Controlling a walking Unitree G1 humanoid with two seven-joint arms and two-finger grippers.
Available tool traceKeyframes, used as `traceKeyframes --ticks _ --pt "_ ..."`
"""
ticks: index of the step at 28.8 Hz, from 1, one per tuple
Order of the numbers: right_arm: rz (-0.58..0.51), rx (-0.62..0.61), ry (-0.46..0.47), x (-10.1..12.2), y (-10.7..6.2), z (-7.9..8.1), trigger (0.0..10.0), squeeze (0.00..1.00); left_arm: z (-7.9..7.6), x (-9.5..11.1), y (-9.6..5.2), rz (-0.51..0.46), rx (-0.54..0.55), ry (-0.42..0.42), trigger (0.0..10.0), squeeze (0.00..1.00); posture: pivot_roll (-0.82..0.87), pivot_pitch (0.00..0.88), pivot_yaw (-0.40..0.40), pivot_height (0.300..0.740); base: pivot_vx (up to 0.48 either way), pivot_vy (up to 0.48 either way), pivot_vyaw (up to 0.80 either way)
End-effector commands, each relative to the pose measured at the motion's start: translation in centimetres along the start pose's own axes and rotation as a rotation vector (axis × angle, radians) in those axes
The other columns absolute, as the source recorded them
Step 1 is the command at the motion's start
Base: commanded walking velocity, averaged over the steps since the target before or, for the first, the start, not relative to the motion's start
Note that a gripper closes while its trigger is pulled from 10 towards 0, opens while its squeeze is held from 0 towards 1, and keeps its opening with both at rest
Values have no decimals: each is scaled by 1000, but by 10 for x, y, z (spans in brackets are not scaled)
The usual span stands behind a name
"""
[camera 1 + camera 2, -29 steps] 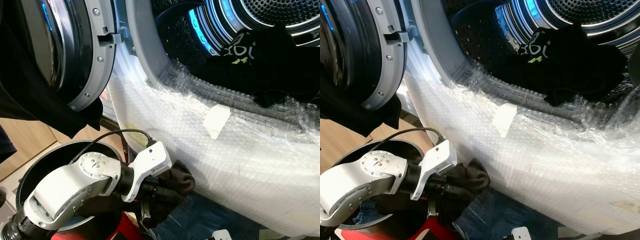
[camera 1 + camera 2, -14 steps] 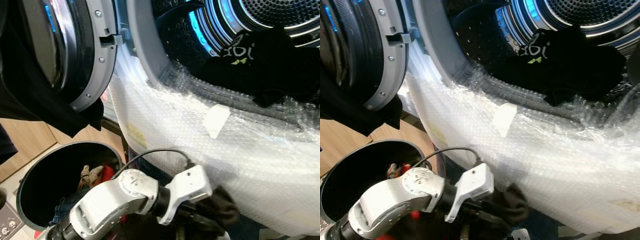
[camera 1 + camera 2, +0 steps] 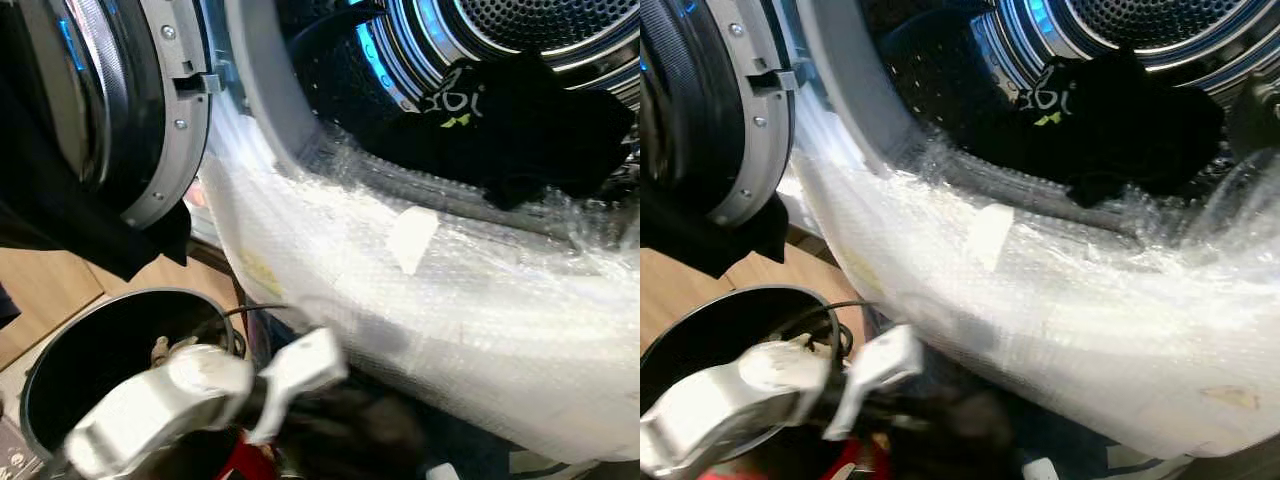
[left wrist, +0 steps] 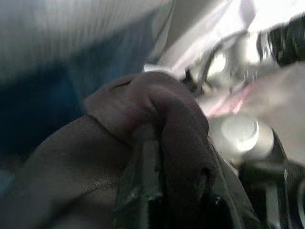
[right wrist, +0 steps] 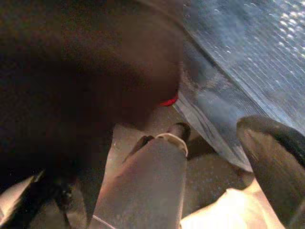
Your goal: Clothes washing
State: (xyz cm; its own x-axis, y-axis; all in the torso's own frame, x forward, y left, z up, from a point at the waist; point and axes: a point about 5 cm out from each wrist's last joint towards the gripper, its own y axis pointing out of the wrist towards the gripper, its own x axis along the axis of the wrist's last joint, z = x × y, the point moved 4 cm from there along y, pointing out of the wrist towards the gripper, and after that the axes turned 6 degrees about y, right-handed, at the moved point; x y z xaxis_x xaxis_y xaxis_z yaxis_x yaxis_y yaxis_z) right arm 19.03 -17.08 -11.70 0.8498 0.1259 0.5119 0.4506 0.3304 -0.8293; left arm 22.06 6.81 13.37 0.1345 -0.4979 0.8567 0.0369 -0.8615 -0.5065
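Black garment [image 3: 1120, 120] lying in open washer drum [image 3: 1140, 30]; bubble wrap [image 3: 1060, 300] covering the front; blurred left arm [image 3: 750, 390], apparently gripping dark cloth [image 3: 950, 420].

Left gripper [image 3: 330, 440] motion-blurred, cloth-wrapped

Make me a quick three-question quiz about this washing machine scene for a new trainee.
1. True or false: the left gripper is shut on a dark garment.
2. What covers the washer's front below the drum opening: A) bubble wrap, B) a towel, C) cardboard?
3. Where does the black garment with pale lettering lie?

Key:
1. True; the wrist view shows the cloth bunched over the fingers.
2. A.
3. In the drum, at the lower edge of the opening.
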Motion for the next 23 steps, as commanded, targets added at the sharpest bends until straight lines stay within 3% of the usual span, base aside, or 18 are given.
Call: traceKeyframes --ticks 1,7,8,9,10,11,12,18,23 --pt "-17 61 -68 3 -1 4 10000 0 -5 1 -7 -3 6 22 0 0 10 55 4 740 0 0 0" --pt "-46 193 -145 1 -14 3 10000 0 7 -12 -10 -3 111 -46 0 0 7 49 -2 740 0 0 0" --pt "-46 213 -153 0 -16 4 10000 227 7 -11 -10 -13 117 -52 0 0 -2 47 -2 740 0 0 0" --pt "-46 226 -158 -1 -17 4 10000 227 7 -11 -10 -18 120 -54 0 0 -2 47 -2 740 0 0 0" --pt "-46 233 -174 -1 -20 1 10000 894 8 -9 -10 -28 126 -58 0 0 -4 42 -5 740 0 0 0" --pt "-47 238 -186 -2 -22 0 10000 894 8 -8 -11 -35 130 -61 0 0 -4 43 -6 740 0 0 0" --pt "-53 249 -194 -1 -25 -2 10000 1000 8 -8 -11 -36 133 -63 0 0 -4 43 -6 740 0 0 0" --pt "-175 323 -186 17 -41 -5 10000 1000 8 -19 -11 15 153 -54 0 0 -8 37 -3 740 0 0 0" --pt "-291 527 -212 38 -70 15 10000 1000 4 -19 0 20 138 -49 0 0 -24 26 -3 740 0 0 0"
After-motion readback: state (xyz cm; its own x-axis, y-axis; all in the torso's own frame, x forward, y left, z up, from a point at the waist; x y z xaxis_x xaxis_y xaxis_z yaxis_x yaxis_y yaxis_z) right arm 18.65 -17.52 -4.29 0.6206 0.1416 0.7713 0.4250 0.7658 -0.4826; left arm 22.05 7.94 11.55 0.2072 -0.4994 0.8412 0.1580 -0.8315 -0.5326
